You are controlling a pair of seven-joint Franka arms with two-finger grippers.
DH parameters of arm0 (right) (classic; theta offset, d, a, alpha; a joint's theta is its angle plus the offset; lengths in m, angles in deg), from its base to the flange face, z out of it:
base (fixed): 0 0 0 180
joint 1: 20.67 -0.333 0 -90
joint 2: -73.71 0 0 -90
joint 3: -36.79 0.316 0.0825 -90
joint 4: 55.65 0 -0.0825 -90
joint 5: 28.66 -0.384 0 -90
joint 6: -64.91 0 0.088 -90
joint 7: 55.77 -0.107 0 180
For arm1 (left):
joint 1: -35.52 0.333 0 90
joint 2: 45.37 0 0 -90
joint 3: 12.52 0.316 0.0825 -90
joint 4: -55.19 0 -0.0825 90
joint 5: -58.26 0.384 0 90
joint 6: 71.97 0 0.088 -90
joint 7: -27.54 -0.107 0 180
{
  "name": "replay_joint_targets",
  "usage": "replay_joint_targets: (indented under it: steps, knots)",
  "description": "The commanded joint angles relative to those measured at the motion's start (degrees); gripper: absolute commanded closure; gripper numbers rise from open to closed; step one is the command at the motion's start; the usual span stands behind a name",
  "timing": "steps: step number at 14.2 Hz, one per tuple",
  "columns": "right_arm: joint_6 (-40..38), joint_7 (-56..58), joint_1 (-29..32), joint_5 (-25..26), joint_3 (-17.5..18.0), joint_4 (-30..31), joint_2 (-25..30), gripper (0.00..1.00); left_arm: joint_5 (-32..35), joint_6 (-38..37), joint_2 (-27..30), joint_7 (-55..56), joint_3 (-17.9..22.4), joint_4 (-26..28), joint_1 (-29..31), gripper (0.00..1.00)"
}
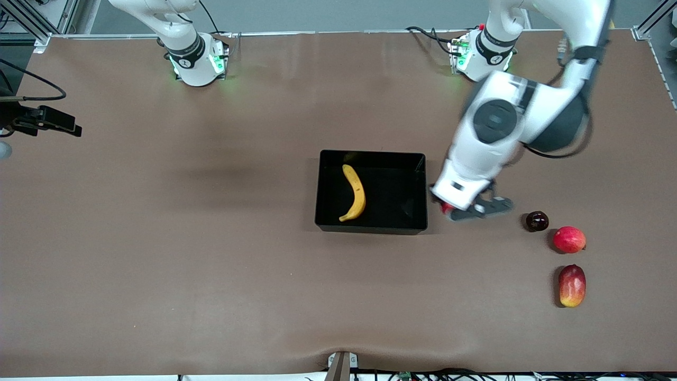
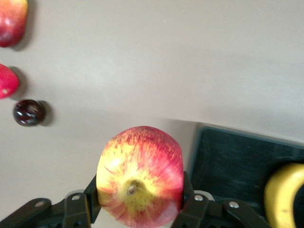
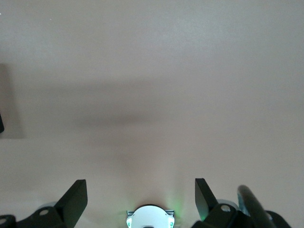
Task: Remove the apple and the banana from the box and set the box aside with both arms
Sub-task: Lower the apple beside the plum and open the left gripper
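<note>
The left gripper is clamped on the apple over bare table beside the box, toward the left arm's end. Released high, the apple could roll into the dark plum nearby. The banana lies in the box; the right gripper waits, jaws apart.

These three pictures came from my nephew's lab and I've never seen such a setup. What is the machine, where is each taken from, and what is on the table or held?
It is two white robot arms bolted to a brown table. One picture looks down from a high camera facing them; the other two come from cameras on each arm's wrist. The left gripper holds a red-yellow apple just outside a black box, over the table. A banana lies in the box. Toward the left arm's end of the table lie a dark round fruit, a pinkish-red round fruit and a mango. The right gripper waits open over bare table.
</note>
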State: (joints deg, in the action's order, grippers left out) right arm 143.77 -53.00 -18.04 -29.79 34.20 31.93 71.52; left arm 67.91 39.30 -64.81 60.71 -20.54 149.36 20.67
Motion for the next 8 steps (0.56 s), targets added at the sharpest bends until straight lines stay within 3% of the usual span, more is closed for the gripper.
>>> replay_joint_targets:
  steps: [1,8]
  knots:
    - [-0.46,-0.22,0.89,-0.01,0.84,-0.75,-0.28,0.0,0.81,2.01,-2.27,-5.73,-0.42,-0.84,2.96,1.0]
    - [-0.55,-0.22,0.89,-0.01,0.84,-0.75,-0.28,0.0,3.36,14.22,-12.01,-17.17,-0.42,-0.75,12.38,1.0]
